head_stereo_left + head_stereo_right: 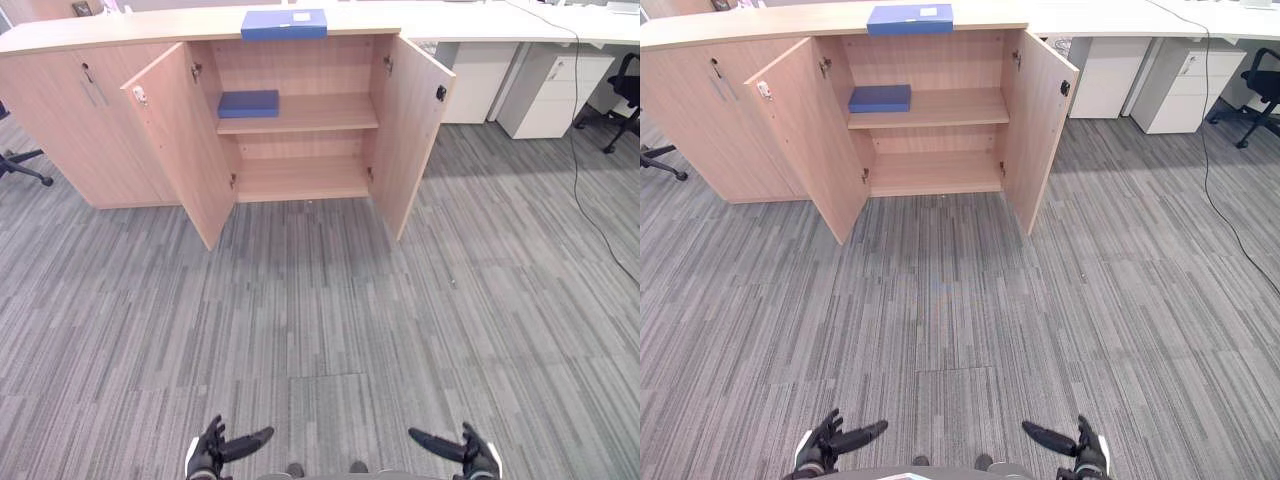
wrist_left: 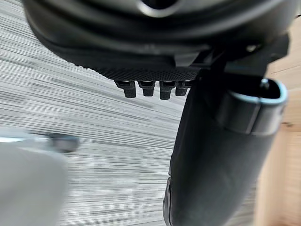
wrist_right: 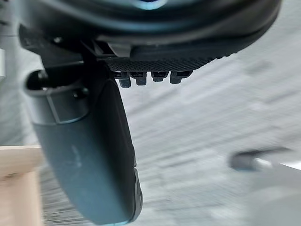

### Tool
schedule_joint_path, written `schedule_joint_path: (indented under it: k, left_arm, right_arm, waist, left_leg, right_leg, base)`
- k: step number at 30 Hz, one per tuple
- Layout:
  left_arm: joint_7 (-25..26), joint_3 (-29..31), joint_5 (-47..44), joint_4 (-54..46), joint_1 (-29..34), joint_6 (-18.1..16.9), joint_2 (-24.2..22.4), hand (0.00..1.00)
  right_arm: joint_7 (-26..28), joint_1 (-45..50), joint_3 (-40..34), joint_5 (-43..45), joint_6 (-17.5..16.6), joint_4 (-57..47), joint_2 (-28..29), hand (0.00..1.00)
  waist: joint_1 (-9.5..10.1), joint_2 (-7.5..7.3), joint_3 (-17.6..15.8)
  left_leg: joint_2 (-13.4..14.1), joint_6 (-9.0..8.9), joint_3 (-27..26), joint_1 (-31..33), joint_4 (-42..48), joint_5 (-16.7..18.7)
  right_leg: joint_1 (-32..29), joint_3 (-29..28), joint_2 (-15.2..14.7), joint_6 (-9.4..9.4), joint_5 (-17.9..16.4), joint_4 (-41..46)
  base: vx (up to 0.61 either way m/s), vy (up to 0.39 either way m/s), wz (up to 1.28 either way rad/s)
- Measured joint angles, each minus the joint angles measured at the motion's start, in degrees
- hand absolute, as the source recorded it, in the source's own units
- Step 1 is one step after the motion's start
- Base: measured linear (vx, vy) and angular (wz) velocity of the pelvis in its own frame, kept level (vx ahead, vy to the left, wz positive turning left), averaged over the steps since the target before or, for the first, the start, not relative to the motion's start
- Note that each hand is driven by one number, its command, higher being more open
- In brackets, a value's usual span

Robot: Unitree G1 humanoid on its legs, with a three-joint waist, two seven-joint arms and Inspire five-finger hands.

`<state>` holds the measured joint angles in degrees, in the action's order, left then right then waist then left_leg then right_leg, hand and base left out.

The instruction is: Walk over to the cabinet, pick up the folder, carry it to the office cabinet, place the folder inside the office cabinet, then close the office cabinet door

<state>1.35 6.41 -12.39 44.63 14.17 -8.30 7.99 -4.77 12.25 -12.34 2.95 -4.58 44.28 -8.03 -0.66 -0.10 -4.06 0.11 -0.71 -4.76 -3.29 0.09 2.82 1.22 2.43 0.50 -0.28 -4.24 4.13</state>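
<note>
**Left eye view.** The office cabinet (image 1: 60, 110) stands at the far side of the carpet (image 1: 320, 320), well apart from the robot. Its left door (image 1: 180, 140) and right door (image 1: 410, 130) both stand wide open. A blue folder (image 1: 284, 24) with a white label lies flat on the cabinet's top, at the front edge above the open compartment. This is probably the one to fetch. A second blue folder (image 1: 248, 103) lies flat at the left end of the middle shelf (image 1: 320, 112). The left hand (image 1: 213, 452) and right hand (image 1: 470, 455) hang low over the carpet, both empty.

**Right eye view.** A white drawer pedestal (image 1: 1185, 85) stands past the right door. An office chair (image 1: 1262, 85) is at the far right.

**Left wrist view.** The hand is relaxed, with its thumb (image 2: 211, 165) standing clear of the fingertips (image 2: 145, 88). It grasps nothing, and carpet shows beyond it.

**Right wrist view.** It reads the same here: the thumb (image 3: 89, 155) is out, the fingertips (image 3: 141, 78) are loose, and nothing is held.

**Handling.** The folder looks like a stiff board box, so it should keep its shape when lifted. It is probably light unless it is full. Its smooth cover may slip in a light pinch. The long front edge at the top's lip seems the best hold, with the thumb on top and the fingers underneath. The other hand could steady a short end.
</note>
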Motion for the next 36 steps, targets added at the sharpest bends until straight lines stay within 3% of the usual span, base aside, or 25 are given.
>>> schedule_joint_path:
  k: [4, 11, 17, 19, 21, 22, 23, 24, 25, 27, 29, 31, 32, 33, 34, 35, 36]
  left_arm:
    - [-0.87, -0.01, 0.07, -2.63, -0.01, -0.83, 0.87, 1.0]
    - [-1.52, -0.02, 0.66, -4.44, 1.0, -0.8, 0.93, 1.0]
    - [-0.91, -0.01, 0.61, -8.27, 1.19, -0.69, 0.4, 1.0]
    - [-0.44, 0.02, 0.4, -9.61, 1.24, -0.69, 0.05, 1.0]
    - [0.02, 0.02, -0.06, -10.85, 1.59, -0.66, -0.2, 1.0]
    - [0.25, 0.02, -0.09, -10.83, 1.66, -0.63, -0.18, 1.0]
    - [0.65, -0.02, -0.09, -10.87, 1.84, -0.62, 0.21, 1.0]
    - [1.0, -0.1, -0.11, -10.88, 1.68, -0.54, 0.75, 1.0]
    - [1.39, -0.28, -0.11, -10.86, 1.55, -0.23, 1.36, 1.0]
    - [1.9, -0.52, -0.11, -10.8, 0.98, -0.21, 2.22, 1.0]
    - [2.42, -0.56, -0.15, -10.65, -1.13, -0.21, 2.55, 1.0]
    - [2.48, -0.8, -0.15, -10.39, -3.45, -0.25, 2.39, 1.0]
    - [2.47, -1.08, -0.13, -10.3, -4.08, -0.35, 2.62, 1.0]
    - [2.39, -1.28, -0.04, -9.79, -3.84, -0.38, 2.43, 1.0]
    - [2.39, -1.28, -0.04, -9.05, -4.61, -0.36, 1.75, 1.0]
    - [1.86, -1.69, 0.05, -8.32, -5.68, -0.35, 1.71, 1.0]
    - [1.76, -2.38, 0.05, -8.09, -5.94, -0.35, 1.05, 1.0]
  right_arm:
    - [1.18, -0.84, -0.01, -4.84, -0.36, -2.45, -1.08, 1.0]
    - [2.41, -0.82, 0.55, -5.4, -0.24, -2.5, -1.28, 1.0]
    - [2.24, -2.85, 1.51, -4.69, -0.1, -2.59, -3.34, 1.0]
    - [2.22, -2.85, 1.54, -4.23, 0.1, -2.59, -3.25, 1.0]
    - [2.17, -3.04, 1.68, -4.06, 0.58, -2.55, -3.14, 1.0]
    - [2.17, -3.28, 1.84, -4.03, 0.65, -2.54, -3.07, 1.0]
    - [2.05, -3.54, 2.71, -3.55, 0.65, -2.61, -2.81, 1.0]
    - [2.06, -3.5, 3.73, -3.23, 0.7, -2.62, -2.71, 1.0]
    - [2.21, -2.98, 4.5, -3.1, 0.83, -2.7, -2.57, 1.0]
    - [2.13, -2.78, 5.46, -3.09, 0.96, -2.96, -2.6, 1.0]
    - [2.14, -3.22, 6.09, -3.1, 0.96, -3.07, -2.97, 1.0]
    - [2.11, -3.26, 6.1, -3.08, 0.96, -3.97, -3.33, 1.0]
    - [2.09, -2.79, 6.33, -3.08, 0.87, -5.03, -3.3, 1.0]
    - [2.09, -2.6, 6.43, -3.09, 0.79, -5.34, -3.67, 1.0]
    - [2.01, -4.06, 6.33, -3.09, 1.03, -4.99, -4.13, 1.0]
    - [1.99, -5.51, 6.2, -3.13, 1.11, -5.41, -3.99, 1.0]
    - [2.15, -5.63, 6.18, -3.13, 0.85, -6.17, -4.26, 1.0]
  waist:
    - [-0.26, -0.02, -1.08]
    - [-0.32, 0.25, -1.83]
    - [-0.27, 1.36, -3.62]
    - [-0.14, 1.56, -3.75]
    - [-0.04, 1.32, -4.07]
    - [0.03, 1.44, -4.17]
    - [-0.18, 1.31, -4.57]
    - [-0.37, 0.83, -5.36]
    - [-0.36, 0.66, -5.99]
    - [-0.8, 0.71, -6.82]
    - [-1.83, 1.54, -8.39]
    - [-2.42, 2.63, -9.42]
    - [-2.55, 2.27, -9.42]
    - [-3.42, 2.51, -9.5]
    - [-3.04, 4.06, -9.91]
    - [-3.59, 3.81, -9.94]
    - [-3.51, 3.76, -10.08]
  left_leg:
    - [-0.22, -0.91, -0.56, -1.49, -0.43, 0.6]
    - [-0.14, -1.49, -1.68, -1.36, 0.21, 1.94]
    - [0.3, 0.6, -3.61, 4.56, 9.6, 7.78]
    - [0.26, 1.09, -3.8, 6.54, 13.18, 10.39]
    - [-0.26, 2.7, -4.16, 7.77, 17.76, 14.69]
    - [-0.32, 2.93, -4.22, 7.55, 18.15, 15.37]
    - [-0.57, 3.51, -3.9, 6.29, 18.3, 16.23]
    - [-1.03, 4.44, -3.44, 4.69, 18.18, 16.62]
    - [-1.1, 4.75, -2.8, 2.75, 18.12, 17.87]
    - [-0.89, 4.68, -1.03, -0.02, 16.69, 18.66]
    - [0.85, 4.21, 1.35, -3.15, 13.7, 18.58]
    - [3.53, 2.83, 3.15, -6.59, 9.62, 17.94]
    - [4.17, 0.49, 3.49, -8.73, 8.23, 17.77]
    - [5.28, -1.6, 3.96, -11.09, 8.54, 18.81]
    - [6.79, -2.74, 3.72, -11.45, 9.43, 18.51]
    - [6.78, -7.32, 3.9, -10.32, 12.28, 14.87]
    - [6.38, -7.21, 3.35, -8.82, 18.51, 9.59]
  right_leg:
    - [1.99, 0.35, -0.32, 0.13, 0.02, -1.37]
    - [1.91, -0.34, -0.38, 0.77, -0.39, -1.42]
    - [-1.11, -0.85, -0.7, 1.72, -2.03, 1.08]
    - [-3.56, -0.77, -1.17, 2.7, -4.95, 5.6]
    - [-8.14, -0.25, -2.69, 5.36, -10.22, 17.38]
    - [-9.9, 0.41, -3.09, 5.81, -10.55, 21.63]
    - [-14.59, 2.09, -4.33, 6.15, -10.21, 32.53]
    - [-17.53, 3.1, -5.37, 6.35, -10.62, 39.58]
    - [-19.82, 4.06, -5.83, 5.29, -12.48, 42.95]
    - [-23.01, 6.03, -6.13, 4.02, -13.68, 41.23]
    - [-26.57, 8.39, -5.49, 2.88, -12.99, 34.42]
    - [-29.95, 10.33, -4.18, 2.71, -7.9, 24.76]
    - [-30.68, 10.29, -3.83, 2.06, -0.29, 16.53]
    - [-29.93, 10.4, -3.89, -1.31, 9.67, 16.67]
    - [-30.56, 11.5, -3.17, -1.94, 7.77, 20.22]
    - [-30.83, 12.07, -4.2, -2.31, 3.31, 24.29]
    - [-28.72, 12.56, -4.93, -2.58, 0.38, 25.85]
  base:
    - [0.1, 0.028, 0.01]
    - [0.04, 0.003, -0.05]
    - [-0.03, 0.015, -0.11]
    - [0.02, 0.059, 0.02]
    - [0.07, 0.079, -0.07]
    - [0.11, 0.103, -0.11]
    - [0.19, 0.103, 0.05]
    - [0.3, 0.098, 0.17]
    - [0.31, 0.058, 0.21]
    - [0.35, 0.012, 0.36]
    - [0.49, -0.054, 0.72]
    - [0.63, -0.139, 0.75]
    - [0.65, -0.173, 0.66]
    - [0.83, -0.222, 0.41]
    - [0.69, -0.203, 0.36]
    - [0.8, -0.262, 0.19]
    - [0.65, -0.243, 0.41]
